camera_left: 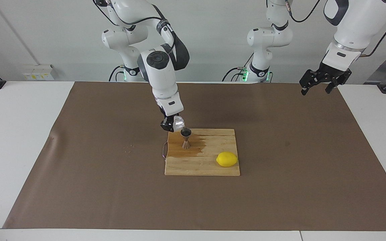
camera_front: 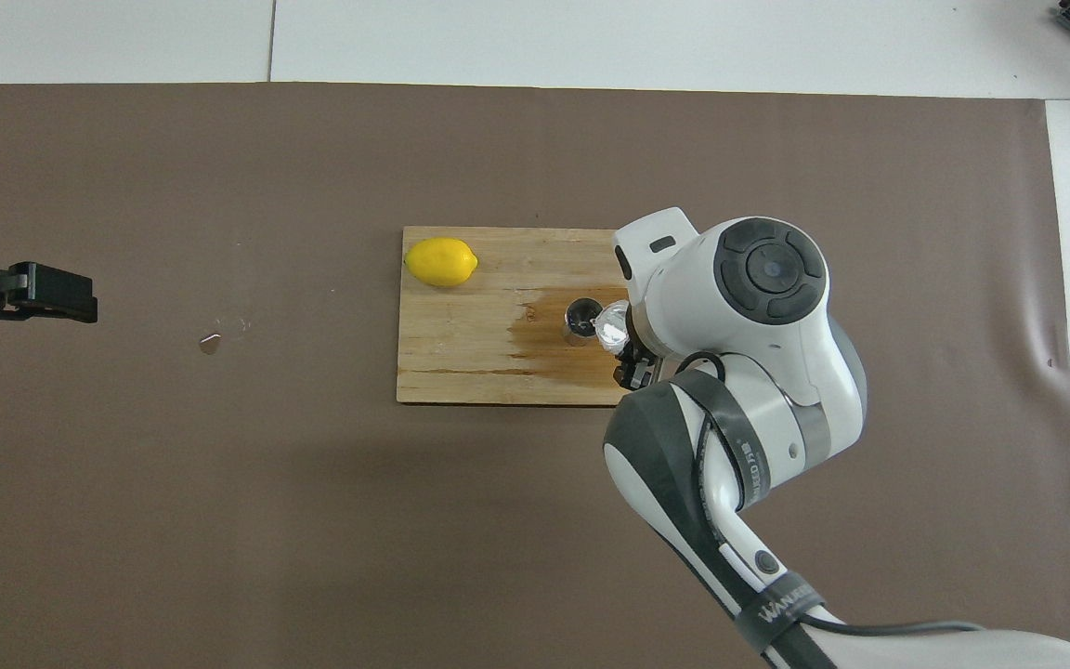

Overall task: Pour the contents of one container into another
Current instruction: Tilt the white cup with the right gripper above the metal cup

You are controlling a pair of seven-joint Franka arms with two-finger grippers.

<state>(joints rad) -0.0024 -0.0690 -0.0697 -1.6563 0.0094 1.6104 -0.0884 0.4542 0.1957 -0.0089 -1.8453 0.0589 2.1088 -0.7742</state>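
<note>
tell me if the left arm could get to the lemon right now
Probably yes. The left gripper hangs open and empty at its own end of the table, and the lemon lies uncovered on the cutting board, apart from the right gripper and jigger.

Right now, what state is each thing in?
Glass cup: held tilted over the jigger's mouth.
Jigger: upright on the board.
Cutting board: wet patch around the jigger.
Lemon: lying on the board, untouched.
Right end effector: shut on the cup.
Left end effector: open, waiting.
</note>
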